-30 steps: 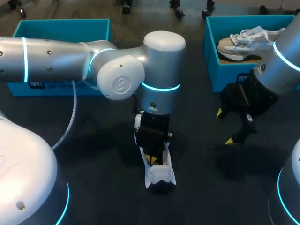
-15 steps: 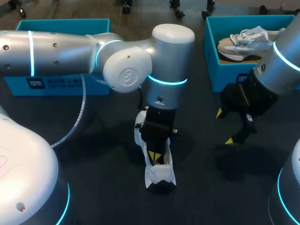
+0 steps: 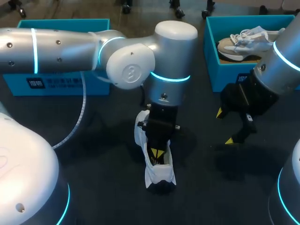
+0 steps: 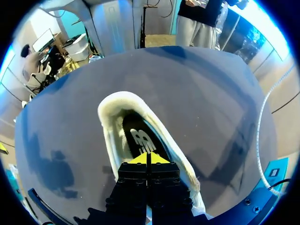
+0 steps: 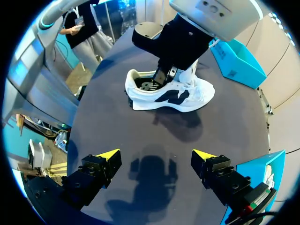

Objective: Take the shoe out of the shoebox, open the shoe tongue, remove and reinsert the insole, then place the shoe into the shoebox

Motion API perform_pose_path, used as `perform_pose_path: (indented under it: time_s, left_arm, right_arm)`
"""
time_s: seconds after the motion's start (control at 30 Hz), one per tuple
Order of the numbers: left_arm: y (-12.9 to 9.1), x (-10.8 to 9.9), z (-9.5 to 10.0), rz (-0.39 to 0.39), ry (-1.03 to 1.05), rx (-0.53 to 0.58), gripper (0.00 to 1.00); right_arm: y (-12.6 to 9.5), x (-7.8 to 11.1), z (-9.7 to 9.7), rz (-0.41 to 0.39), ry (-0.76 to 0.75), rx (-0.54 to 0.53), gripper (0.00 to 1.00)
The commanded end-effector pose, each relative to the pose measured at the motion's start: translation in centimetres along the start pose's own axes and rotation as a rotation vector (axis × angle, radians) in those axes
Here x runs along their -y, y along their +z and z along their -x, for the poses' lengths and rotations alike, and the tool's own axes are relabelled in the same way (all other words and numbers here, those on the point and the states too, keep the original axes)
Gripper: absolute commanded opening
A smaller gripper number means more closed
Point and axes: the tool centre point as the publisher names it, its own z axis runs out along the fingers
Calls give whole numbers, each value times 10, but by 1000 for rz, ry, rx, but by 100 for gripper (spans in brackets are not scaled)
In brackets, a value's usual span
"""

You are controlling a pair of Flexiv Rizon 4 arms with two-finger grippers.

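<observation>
One shoe (image 3: 159, 175) well apart from both shoeboxes (image 3: 225, 77)

- The left arm (image 3: 56, 47) spans from the frame's left edge to centre; the left gripper (image 3: 157, 153) points down, yellow tips pressed together.
- The right gripper (image 3: 224, 126) hangs at centre right, fingers spread wide.

Shoe (image 3: 161, 176) forepart largely hidden under left end effector (image 3: 157, 153); boxed shoe (image 3: 243, 42) heel behind right arm (image 3: 276, 75).
</observation>
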Motion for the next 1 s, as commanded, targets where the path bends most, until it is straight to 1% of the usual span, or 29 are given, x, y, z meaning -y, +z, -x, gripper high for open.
perform_pose_path:
  time_s: [0.03, 0.13, 0.17, 0.2, 0.6, 0.83, 1.0]
  left_arm:
    - [1, -4, 9, -13, -28, -41, 0]
    - [6, -2, 9, -25, -45, -71, 0]
    - [12, -2, 7, 39, -117, -124, 0]
    - [12, -3, 6, 66, -145, -139, 0]
    - [11, -4, 4, 64, -165, -143, 0]
    - [8, 4, -13, 89, -195, -156, 0]
    - [14, 8, -25, 118, -214, -167, 0]
  right_arm:
    - [0, 0, -1, -3, 1, 2, 100]
    - [0, 0, -1, -3, 1, 2, 100]
    - [0, 0, -1, -3, 1, 2, 100]
    - [0, 0, -1, -3, 1, 2, 100]
    - [0, 0, -1, -3, 1, 2, 100]
    - [0, 0, -1, -3, 1, 2, 100]
    - [0, 0, -1, -3, 1, 2, 100]
